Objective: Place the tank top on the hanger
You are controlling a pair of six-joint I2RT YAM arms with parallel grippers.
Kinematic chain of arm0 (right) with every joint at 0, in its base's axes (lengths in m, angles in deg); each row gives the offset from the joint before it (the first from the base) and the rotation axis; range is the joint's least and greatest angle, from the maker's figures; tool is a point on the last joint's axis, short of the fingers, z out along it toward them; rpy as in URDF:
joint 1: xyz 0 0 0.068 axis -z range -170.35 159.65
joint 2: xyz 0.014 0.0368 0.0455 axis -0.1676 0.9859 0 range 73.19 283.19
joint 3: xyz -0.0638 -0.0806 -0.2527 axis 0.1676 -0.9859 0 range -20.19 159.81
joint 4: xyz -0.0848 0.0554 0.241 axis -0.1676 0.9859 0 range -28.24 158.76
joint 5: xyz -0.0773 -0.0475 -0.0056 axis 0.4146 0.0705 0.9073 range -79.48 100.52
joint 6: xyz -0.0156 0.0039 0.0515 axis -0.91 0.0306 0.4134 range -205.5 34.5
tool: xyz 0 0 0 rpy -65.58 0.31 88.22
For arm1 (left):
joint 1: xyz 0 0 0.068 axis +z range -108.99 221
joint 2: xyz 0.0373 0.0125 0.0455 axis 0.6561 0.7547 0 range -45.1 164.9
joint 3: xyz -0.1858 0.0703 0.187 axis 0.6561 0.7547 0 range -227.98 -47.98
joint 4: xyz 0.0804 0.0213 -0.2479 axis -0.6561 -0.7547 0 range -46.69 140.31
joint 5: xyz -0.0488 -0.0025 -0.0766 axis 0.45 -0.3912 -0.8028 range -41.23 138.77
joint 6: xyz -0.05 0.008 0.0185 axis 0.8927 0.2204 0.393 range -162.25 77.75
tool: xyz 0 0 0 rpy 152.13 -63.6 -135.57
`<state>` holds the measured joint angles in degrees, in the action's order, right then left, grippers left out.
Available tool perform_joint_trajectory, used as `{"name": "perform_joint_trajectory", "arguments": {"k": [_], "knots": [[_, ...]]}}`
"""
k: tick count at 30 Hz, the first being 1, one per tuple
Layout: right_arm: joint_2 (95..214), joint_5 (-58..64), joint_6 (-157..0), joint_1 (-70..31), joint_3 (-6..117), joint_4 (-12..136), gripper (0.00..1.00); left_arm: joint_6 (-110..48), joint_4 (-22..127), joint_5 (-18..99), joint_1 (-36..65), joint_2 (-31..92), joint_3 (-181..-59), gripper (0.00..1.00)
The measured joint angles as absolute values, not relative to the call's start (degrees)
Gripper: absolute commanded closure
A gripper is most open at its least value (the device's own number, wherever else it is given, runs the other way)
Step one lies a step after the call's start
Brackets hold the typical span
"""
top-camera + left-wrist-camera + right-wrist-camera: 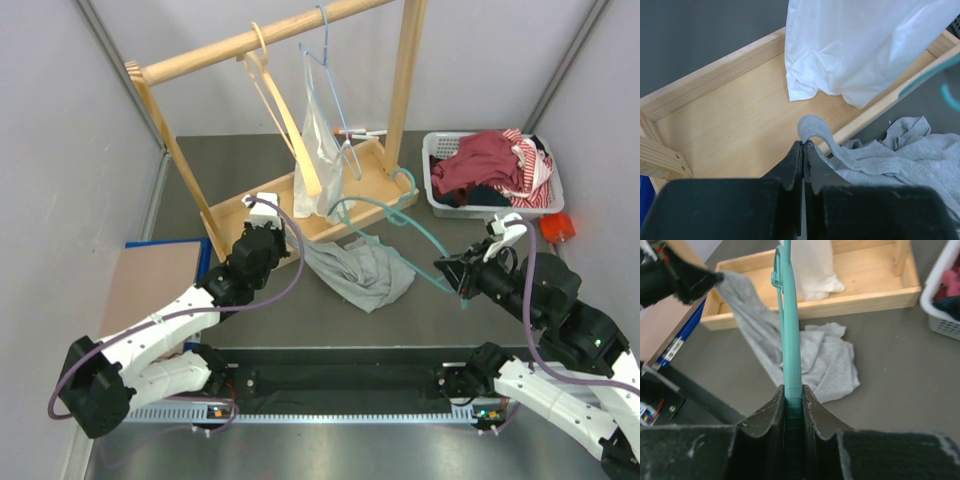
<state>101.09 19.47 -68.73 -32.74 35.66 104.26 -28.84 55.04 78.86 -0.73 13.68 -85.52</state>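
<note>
Grey tank top (365, 270) in left fingers (792, 167) — hanger (791, 350) in right fingers (765, 412).

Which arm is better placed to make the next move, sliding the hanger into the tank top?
Right, probably: the right gripper is shut on the hanger, aimed at the tank top. The left gripper only pinches a strap, holding it up.

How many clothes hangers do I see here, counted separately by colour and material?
Teal plastic hanger: 1
Pale wooden hanger: 1
Light blue wire hanger: 1
Total: 3
</note>
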Motion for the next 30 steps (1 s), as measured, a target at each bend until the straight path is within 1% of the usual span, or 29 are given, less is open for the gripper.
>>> {"name": "perform_joint_trajectory", "arguments": {"k": [4,8,15,20,23,25,28,30], "knots": [[100.7,14.9,-68.7,-32.7,35.7,106.6,1.0,-28.6,53.2,78.2,-0.2,13.7,-87.5,1.0],[99.7,14.3,-68.8,-32.7,35.8,108.8,1.0,-28.3,51.1,77.0,-0.1,13.7,-92.1,1.0],[98.4,22.6,-68.9,-32.9,39.0,113.0,1.0,-27.1,51.2,67.0,-0.1,13.5,-99.1,1.0],[97.2,29.0,-68.7,-32.9,43.0,115.4,1.0,-25.8,51.6,63.2,-2.0,13.9,-100.4,1.0],[97.2,32.8,-68.3,-32.9,45.1,116.7,1.0,-25.2,53.0,63.9,-6.3,16.1,-100.3,1.0],[97.1,35.1,-67.9,-32.9,46.0,117.3,1.0,-24.9,55.5,65.1,-12.4,19.8,-100.3,1.0],[96.5,37.6,-67.4,-32.9,46.4,117.6,1.0,-23.5,60.4,64.1,-20.4,28.3,-100.3,1.0],[96.4,38.6,-67.1,-32.9,46.4,117.6,1.0,-22.6,62.7,62.5,-23.5,34.6,-101.0,1.0]]}}
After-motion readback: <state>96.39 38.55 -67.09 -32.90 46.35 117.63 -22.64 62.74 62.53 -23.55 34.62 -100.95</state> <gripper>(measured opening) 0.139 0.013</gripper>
